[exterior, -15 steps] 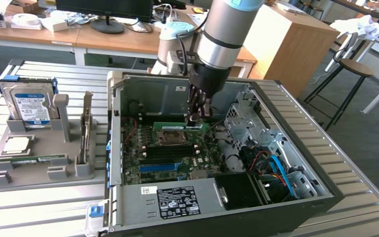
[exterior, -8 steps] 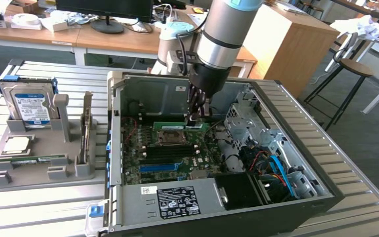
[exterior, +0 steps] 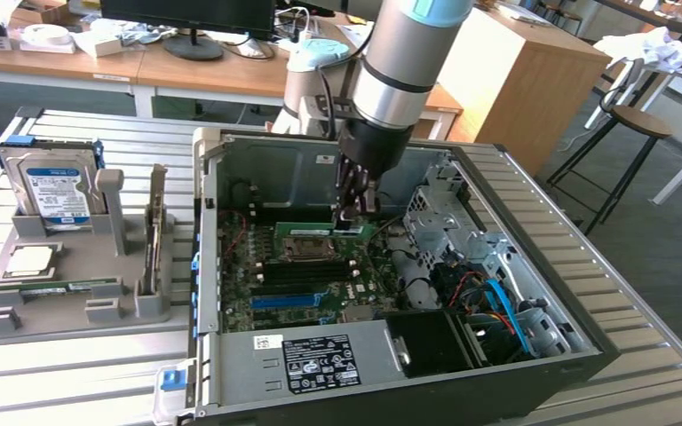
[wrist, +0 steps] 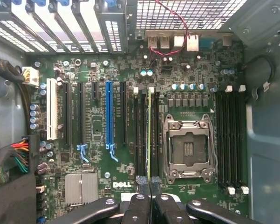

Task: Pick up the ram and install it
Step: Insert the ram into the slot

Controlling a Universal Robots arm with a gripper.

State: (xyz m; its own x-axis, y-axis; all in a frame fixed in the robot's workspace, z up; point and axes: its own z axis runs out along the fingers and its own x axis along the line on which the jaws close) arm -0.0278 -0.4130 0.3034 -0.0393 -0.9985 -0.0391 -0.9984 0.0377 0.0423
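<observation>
I have the gripper [exterior: 354, 217] down inside the open computer case [exterior: 273, 169]; its fingers [wrist: 141, 183] are clenched on the ram [wrist: 149, 135]; the stick stands on edge over the memory slots [wrist: 140, 135], just beside the empty processor socket [wrist: 186, 149]; I cannot tell whether it is seated.

The only word that can be read is the white DELL logo [wrist: 122, 185] printed on the green motherboard [wrist: 97, 135]; print on the power supply sticker [exterior: 321, 362] and hard drive label [exterior: 59, 191] is too small to read.
</observation>
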